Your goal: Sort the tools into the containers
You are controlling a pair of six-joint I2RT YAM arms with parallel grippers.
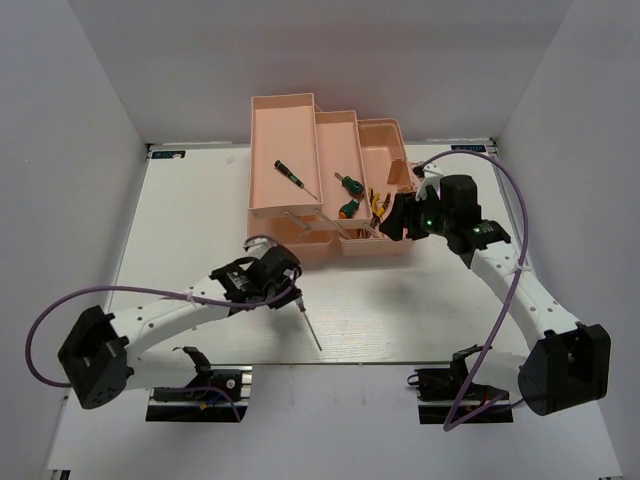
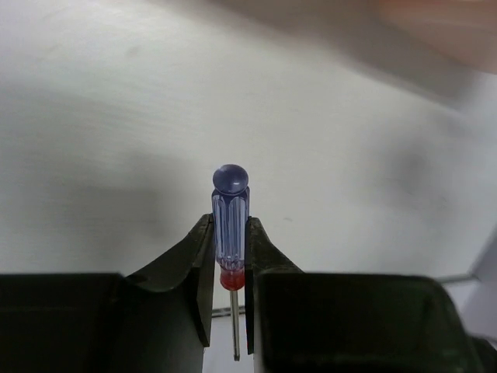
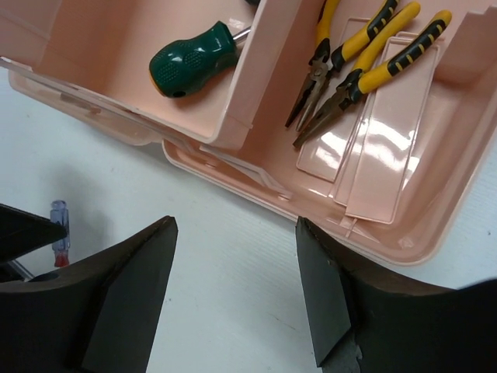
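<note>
Left gripper (image 2: 230, 299) clamping blue-red screwdriver (image 2: 231, 225), right gripper (image 3: 233, 291) open

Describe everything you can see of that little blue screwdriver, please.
The blue screwdriver has a clear blue fluted plastic-looking handle with a rounded cap, a red collar and a thin metal shaft. The left claw is shut on its handle, pinching it from both sides, over the white table, outside the pink toolbox.

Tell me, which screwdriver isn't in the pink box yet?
The thin blue-and-red-handled screwdriver, pinched between the left fingers, away from the box; the black-green one and both stubby green ones lie in its trays.
</note>
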